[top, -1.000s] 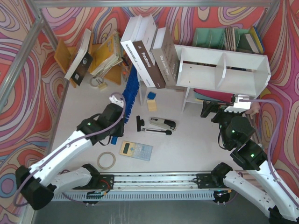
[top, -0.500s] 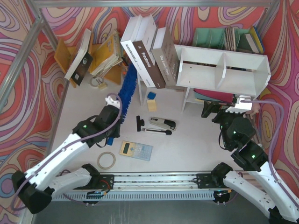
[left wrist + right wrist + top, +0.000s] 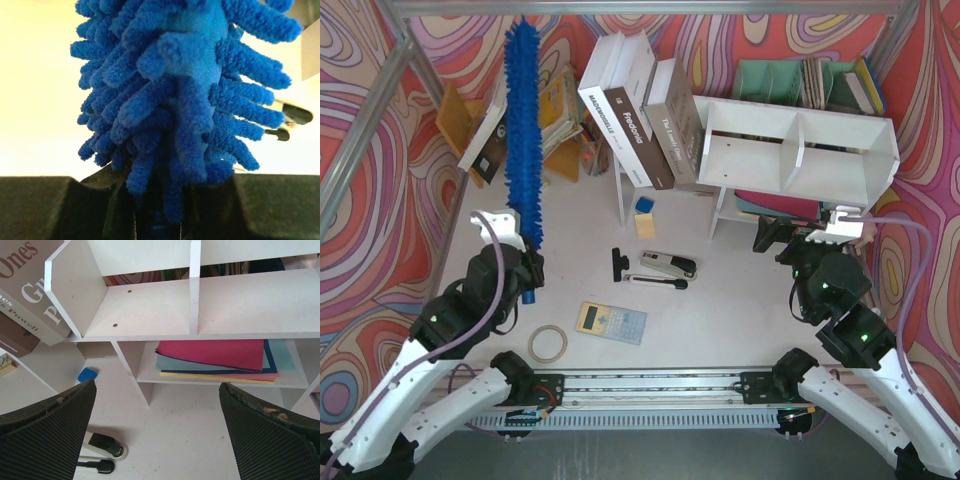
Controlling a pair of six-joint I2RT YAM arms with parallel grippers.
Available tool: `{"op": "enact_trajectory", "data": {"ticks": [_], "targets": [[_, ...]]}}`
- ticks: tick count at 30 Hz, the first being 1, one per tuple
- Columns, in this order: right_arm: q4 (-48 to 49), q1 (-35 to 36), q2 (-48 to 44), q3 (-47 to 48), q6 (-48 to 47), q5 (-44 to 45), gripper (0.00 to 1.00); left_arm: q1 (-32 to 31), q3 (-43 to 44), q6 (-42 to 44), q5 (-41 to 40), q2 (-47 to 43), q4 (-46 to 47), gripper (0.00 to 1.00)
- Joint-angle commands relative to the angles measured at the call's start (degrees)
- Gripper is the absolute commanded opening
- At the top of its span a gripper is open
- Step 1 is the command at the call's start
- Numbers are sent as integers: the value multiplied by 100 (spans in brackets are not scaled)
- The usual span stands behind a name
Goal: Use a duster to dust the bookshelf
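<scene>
My left gripper [image 3: 527, 272] is shut on the blue handle of the duster [image 3: 524, 130], at the left of the table. Its fluffy royal-blue head stands raised and reaches toward the back wall. In the left wrist view that fluffy head [image 3: 185, 90] fills the frame above the dark jaws. The white bookshelf [image 3: 800, 150] stands at the back right, with one divider and coloured paper sheets [image 3: 220, 357] on its lower level. My right gripper [image 3: 795, 232] is open in front of the bookshelf [image 3: 150, 310], nothing between its fingers.
Large books [image 3: 635, 110] lean against the bookshelf's left end. An orange wooden rack with books [image 3: 510, 115] stands at the back left, a teal file organizer [image 3: 810, 82] behind the shelf. A stapler [image 3: 668, 265], a calculator [image 3: 610, 322], a tape roll [image 3: 548, 343] and a small blue eraser [image 3: 643, 204] lie on the table.
My left arm has pulled back and to the left, swinging the duster up from near the leaning books to stand raised over the left side. The right arm has not moved.
</scene>
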Motion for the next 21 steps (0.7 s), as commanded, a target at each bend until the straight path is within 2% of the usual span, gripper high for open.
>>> {"op": "enact_trajectory", "data": {"ticks": [1, 9, 14, 21], "targets": [[-3, 2, -58, 39, -97, 222, 99, -16, 642, 168, -135, -177, 396, 0], [34, 3, -96, 77, -164, 314, 99, -16, 1732, 615, 966, 28, 952, 0], [80, 2, -118, 103, -165, 440, 99, -16, 2117, 250, 2041, 489, 1220, 0], [232, 2, -81, 1, -314, 639, 99, -222, 2109, -282, 3223, 951, 1967, 0]]}}
